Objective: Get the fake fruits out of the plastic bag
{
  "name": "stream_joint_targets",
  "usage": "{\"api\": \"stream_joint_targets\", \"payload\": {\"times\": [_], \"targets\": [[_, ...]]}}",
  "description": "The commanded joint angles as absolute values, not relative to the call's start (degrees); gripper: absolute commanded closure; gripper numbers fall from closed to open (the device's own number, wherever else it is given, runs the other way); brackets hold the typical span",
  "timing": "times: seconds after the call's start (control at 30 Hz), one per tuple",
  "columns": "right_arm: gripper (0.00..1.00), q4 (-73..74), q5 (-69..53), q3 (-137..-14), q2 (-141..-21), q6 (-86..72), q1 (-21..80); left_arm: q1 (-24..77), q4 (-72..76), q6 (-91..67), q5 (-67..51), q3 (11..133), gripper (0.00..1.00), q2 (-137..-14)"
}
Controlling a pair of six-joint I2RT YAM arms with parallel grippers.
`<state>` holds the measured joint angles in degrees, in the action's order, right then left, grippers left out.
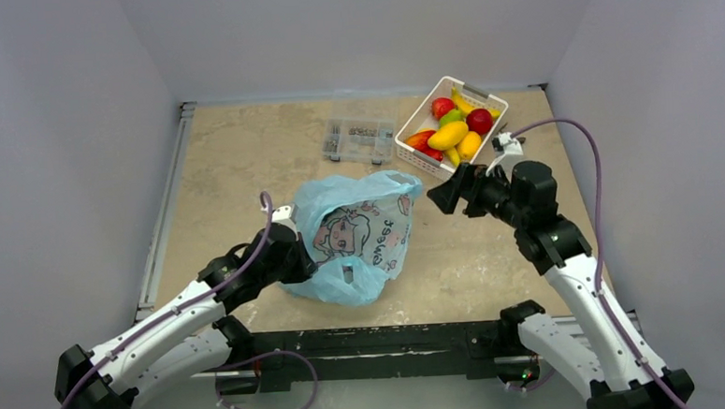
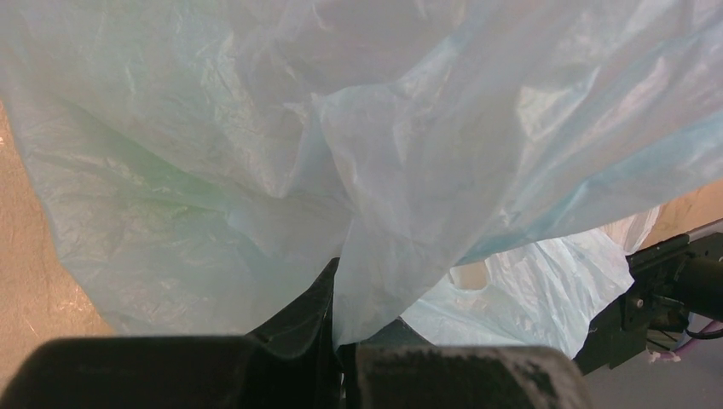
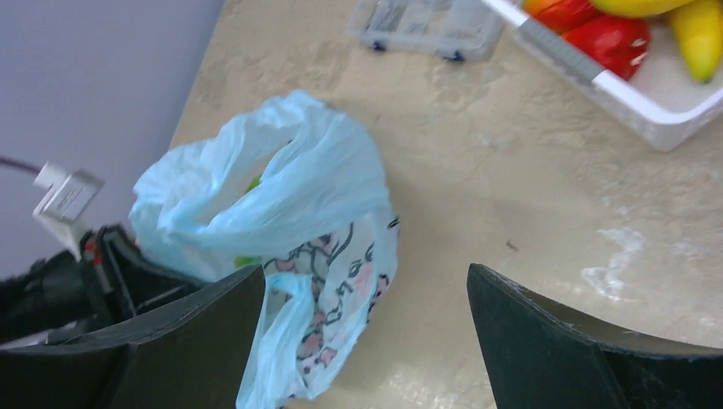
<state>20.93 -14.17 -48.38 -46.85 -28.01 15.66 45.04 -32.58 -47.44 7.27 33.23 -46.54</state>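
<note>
The light blue plastic bag (image 1: 356, 238) with the cartoon girl print lies crumpled at the table's middle. My left gripper (image 1: 291, 262) is at its left edge. In the left wrist view the gripper (image 2: 341, 285) is shut on a fold of the bag's film (image 2: 358, 145). My right gripper (image 1: 444, 193) hangs open and empty above the table, right of the bag. In the right wrist view the gripper (image 3: 367, 285) has its jaws wide apart, with the bag (image 3: 290, 183) ahead on the left. A small green patch (image 3: 253, 182) shows in the bag's mouth. The dark red fruit is in the white basket.
A white basket (image 1: 421, 112) holding mangoes, a banana and red fruits stands at the back right; its rim also shows in the right wrist view (image 3: 631, 98). A clear small-parts box (image 1: 360, 139) lies left of it. Grey walls close the table in.
</note>
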Motion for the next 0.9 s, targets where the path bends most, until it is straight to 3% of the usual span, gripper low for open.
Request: {"api": "stream_joint_targets", "payload": {"times": [0.0, 0.13, 0.33, 0.43, 0.57, 0.7, 0.87], "targets": [[0.11, 22.95, -24.46, -45.5, -41.58, -27.88, 21.39, 45.19, -31.95, -47.36, 7.52, 35.47, 1.0, -46.59], [0.15, 16.24, -22.34, -42.94, -41.97, -33.63, 35.07, 45.18, -31.17, -47.07, 7.48, 34.64, 1.0, -45.32], [0.3, 4.44, -7.63, -44.35, -57.4, -38.06, 59.12, 45.18, -29.94, -46.5, 6.6, 34.35, 1.0, -44.19], [0.43, -5.85, -1.17, -43.34, -63.49, -42.85, 61.36, 45.18, -29.25, -46.29, 5.7, 34.37, 1.0, -43.89], [0.49, -18.7, 10.84, -40.48, -70.17, -48.66, 61.37, 45.18, -29.67, -45.37, 4.82, 34.27, 1.0, -43.34], [0.57, -24.42, 11.56, -44.85, -81.24, -51.1, 61.08, 45.18, -28.61, -44.71, 2.3, 34.34, 1.0, -44.03], [0.58, -33.48, 10.38, -46.42, -91.73, -51.7, 60.32, 45.18, -27.33, -43.51, 0.73, 36.25, 1.0, -45.08]]}}
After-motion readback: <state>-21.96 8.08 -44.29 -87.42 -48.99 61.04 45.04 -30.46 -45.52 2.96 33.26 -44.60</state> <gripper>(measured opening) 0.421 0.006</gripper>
